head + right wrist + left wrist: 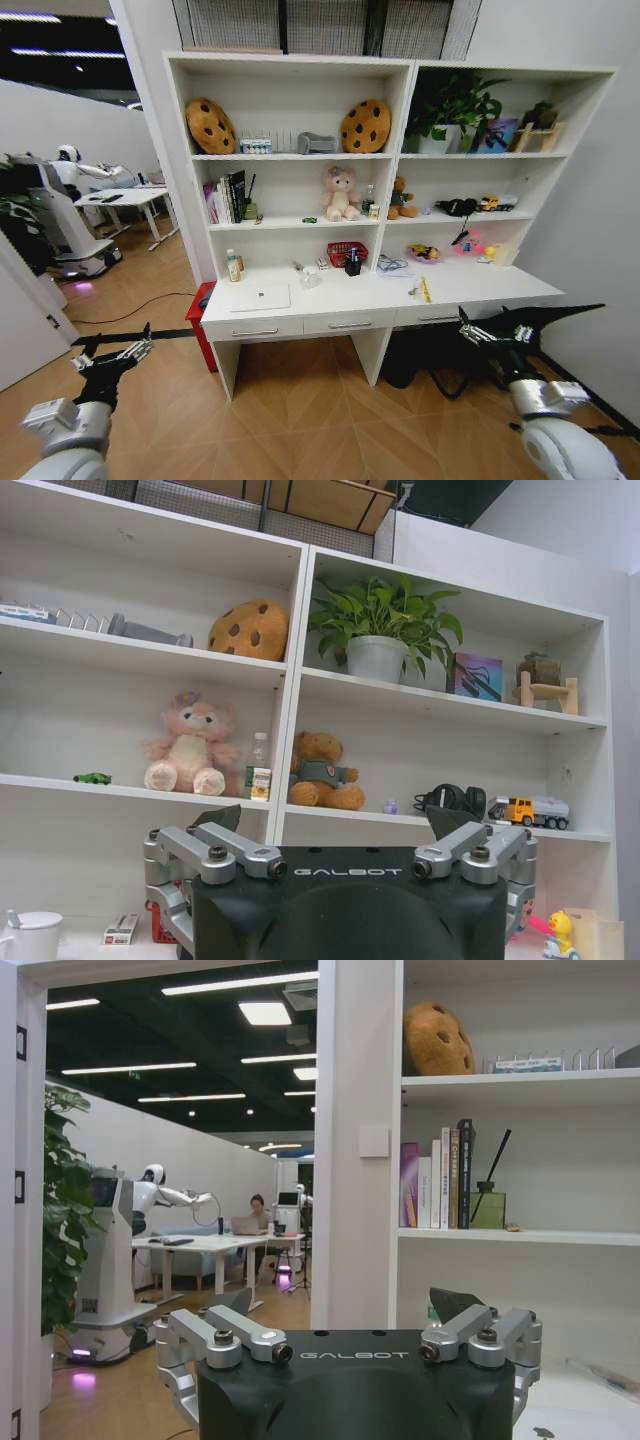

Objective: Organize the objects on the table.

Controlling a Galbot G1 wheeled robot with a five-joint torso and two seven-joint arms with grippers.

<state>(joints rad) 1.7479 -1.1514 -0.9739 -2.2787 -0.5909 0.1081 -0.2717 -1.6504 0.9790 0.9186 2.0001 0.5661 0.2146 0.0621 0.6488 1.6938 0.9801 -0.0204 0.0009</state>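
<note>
Both arms are held level, higher than the desk top, well short of the desk (pixel 480 290): left gripper (pixel 112 357) and right gripper (pixel 492 333) spread open, nothing held; closed laptop (pixel 259 297) lies ahead between them.

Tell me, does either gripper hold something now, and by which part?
Nothing is held. The left gripper and the right gripper are held open and empty, short of the table.

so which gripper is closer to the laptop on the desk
Left. The left gripper hovers high, off the desk's left end, higher than the laptop; the right gripper is past the desk's right half.
</note>
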